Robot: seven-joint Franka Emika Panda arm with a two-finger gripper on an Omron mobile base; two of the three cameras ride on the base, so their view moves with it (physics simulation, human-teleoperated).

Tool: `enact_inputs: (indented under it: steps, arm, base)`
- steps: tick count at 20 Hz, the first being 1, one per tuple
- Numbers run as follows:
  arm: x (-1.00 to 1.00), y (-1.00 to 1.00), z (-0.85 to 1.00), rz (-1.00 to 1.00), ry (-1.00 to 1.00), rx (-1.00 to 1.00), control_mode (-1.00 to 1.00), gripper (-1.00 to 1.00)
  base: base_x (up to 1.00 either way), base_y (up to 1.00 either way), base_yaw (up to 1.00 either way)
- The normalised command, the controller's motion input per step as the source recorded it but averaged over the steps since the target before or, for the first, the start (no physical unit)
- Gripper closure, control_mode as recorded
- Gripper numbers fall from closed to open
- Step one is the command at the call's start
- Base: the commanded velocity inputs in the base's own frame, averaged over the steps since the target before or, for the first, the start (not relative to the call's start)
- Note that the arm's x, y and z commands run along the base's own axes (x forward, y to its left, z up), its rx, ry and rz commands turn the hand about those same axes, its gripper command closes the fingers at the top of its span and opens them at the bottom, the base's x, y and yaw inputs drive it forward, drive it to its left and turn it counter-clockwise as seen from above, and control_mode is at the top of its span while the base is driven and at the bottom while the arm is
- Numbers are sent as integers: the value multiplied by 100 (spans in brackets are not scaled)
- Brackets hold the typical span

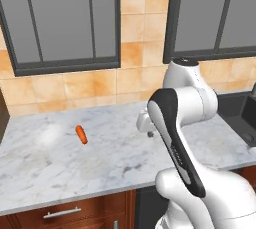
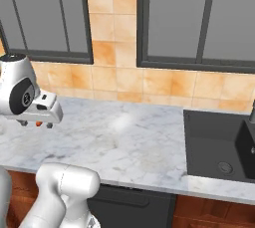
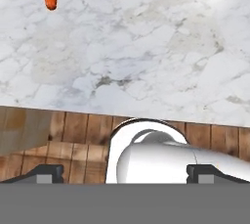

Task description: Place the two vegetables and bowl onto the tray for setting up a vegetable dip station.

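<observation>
An orange carrot (image 1: 81, 134) lies alone on the marble counter (image 1: 60, 168), long axis running roughly away from the edge, well off to the left of the arm's fingers (image 3: 125, 173), which stand wide apart and empty above the counter's front edge.

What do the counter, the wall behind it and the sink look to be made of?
The counter looks like polished marble: white with grey veins and a soft glare patch. The wall looks like glazed ceramic tile: orange and beige squares with pale grout lines. The sink has a dark grey matte finish, perhaps composite or coated metal; this can't be told for sure.
</observation>
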Motion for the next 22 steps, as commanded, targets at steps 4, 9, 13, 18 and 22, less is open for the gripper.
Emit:
enact_inputs:
  steps: [4, 9, 13, 18, 22]
  arm:
    - [24, 33, -3, 0, 0, 0, -100, -100]
    - [22, 24, -13, 0, 0, 0, -100, -100]
    - [31, 19, -12, 0, 0, 0, -100, -100]
    - [35, 15, -15, 0, 0, 0, -100, -100]
    - [40, 18, -28, 0, 0, 0, -100, -100]
  base:
    - [0, 0, 0]
    - [0, 0, 0]
    - [0, 0, 0]
    - [0, 0, 0]
    - [0, 0, 0]
